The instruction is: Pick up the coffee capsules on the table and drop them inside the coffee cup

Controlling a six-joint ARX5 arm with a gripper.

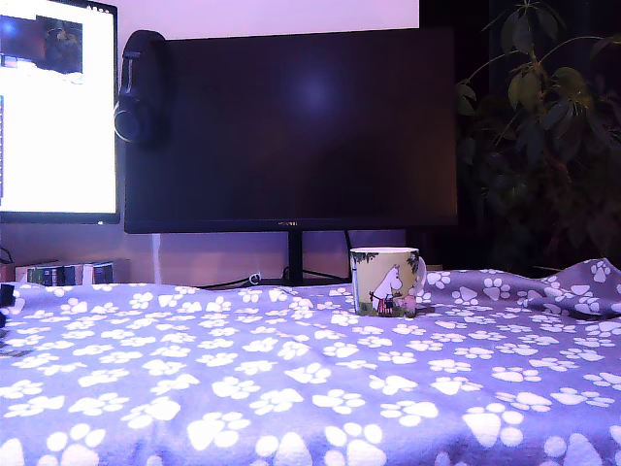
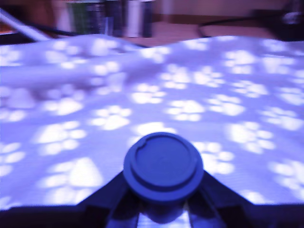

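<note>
The table (image 1: 243, 388) under its paw-print fleece gives a soft, yielding bed, so anything small can sink or tilt on it. The coffee cup (image 1: 385, 282) stands upright, not in the wrist view, so its place relative to the jaws cannot be told. The coffee capsule (image 2: 163, 166) sits between the jaws; likely light, thin-walled, easily dented, best held across its round rim. The gripper (image 2: 161, 209) pinches it from both sides, the arm held low over the cloth
</note>
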